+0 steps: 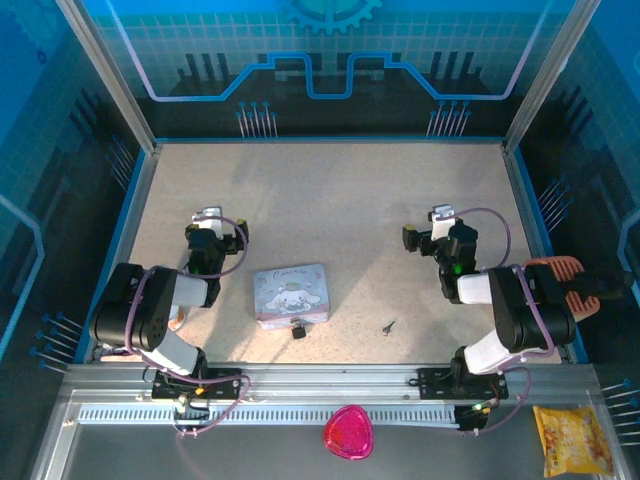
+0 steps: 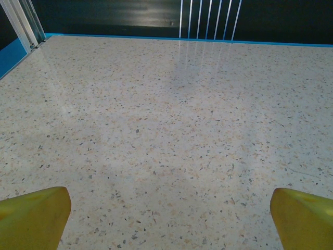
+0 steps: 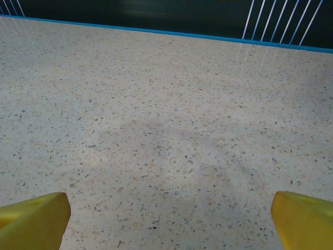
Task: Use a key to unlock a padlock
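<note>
- The speckled beige table [image 1: 340,200] takes up the middle of the top view, with a blue rim and dark walls around it.
- The left gripper [image 1: 207,222] sits at centre left of the top view, over bare table. In the left wrist view its yellow fingertips [image 2: 34,219] stand in the two bottom corners, spread wide, with only speckled surface between them; it holds nothing.
- The right gripper [image 1: 440,218] sits at centre right of the top view, also over bare table. In the right wrist view its yellow fingertips [image 3: 304,219] are likewise far apart in the bottom corners, gripping nothing.
- A pastel cartoon tin [image 1: 290,295] lies flat below the centre of the top view, between the two arms.
- A yellow snack bag [image 1: 572,438] lies in the bottom right corner, off the table.
- A pink rounded object [image 1: 348,432] lies at bottom centre, on the near ledge.
- The padlock [image 1: 298,329] lies on the table at the tin's lower edge, well apart from both grippers.
- The key [image 1: 389,326] lies on the table to the right of the padlock, not touching it.
</note>
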Robot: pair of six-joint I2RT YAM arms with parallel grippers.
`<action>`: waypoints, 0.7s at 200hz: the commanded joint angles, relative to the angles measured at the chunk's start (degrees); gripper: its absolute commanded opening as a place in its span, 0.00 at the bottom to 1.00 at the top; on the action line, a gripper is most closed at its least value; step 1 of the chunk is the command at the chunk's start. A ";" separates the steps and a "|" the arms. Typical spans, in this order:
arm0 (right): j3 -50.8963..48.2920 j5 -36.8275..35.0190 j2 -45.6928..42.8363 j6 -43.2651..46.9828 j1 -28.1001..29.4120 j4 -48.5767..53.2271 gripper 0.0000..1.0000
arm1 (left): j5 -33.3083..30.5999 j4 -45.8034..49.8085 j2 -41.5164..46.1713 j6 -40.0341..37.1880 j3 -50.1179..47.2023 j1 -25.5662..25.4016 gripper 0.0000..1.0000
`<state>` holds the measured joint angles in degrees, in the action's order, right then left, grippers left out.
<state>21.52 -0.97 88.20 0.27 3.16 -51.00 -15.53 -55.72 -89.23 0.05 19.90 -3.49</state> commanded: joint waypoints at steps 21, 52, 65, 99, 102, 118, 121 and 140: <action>1.36 0.98 0.25 0.17 -0.67 -0.17 1.00 | 1.09 -0.08 -0.07 0.03 0.93 0.50 0.99; 0.91 1.71 0.21 0.42 -0.64 -0.98 1.00 | 3.25 -6.11 1.05 -1.11 -2.82 0.41 0.99; -0.18 3.42 -0.07 1.25 -0.55 -2.73 1.00 | 3.00 -11.16 3.48 -1.26 -6.41 0.04 0.99; -1.25 5.18 -2.86 2.74 0.03 -2.26 1.00 | -5.62 -10.41 12.65 -4.76 -9.52 -4.81 0.99; -1.12 5.27 -3.69 3.16 0.34 -1.48 1.00 | -6.30 -8.83 13.80 -5.20 -9.06 -5.38 0.99; -0.57 4.03 -8.33 4.89 2.25 3.98 1.00 | -8.33 3.32 21.03 -4.24 -5.47 -7.22 0.99; -0.45 3.75 -9.25 5.22 2.54 5.07 1.00 | -7.84 5.38 22.53 -3.62 -4.61 -7.30 0.99; 0.63 2.37 -14.19 6.91 4.92 11.27 1.00 | -5.49 17.84 30.25 0.59 -0.10 -7.43 0.99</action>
<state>20.75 2.09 80.01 3.73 5.19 -47.09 -19.92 -52.56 -67.05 -2.66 13.89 -10.46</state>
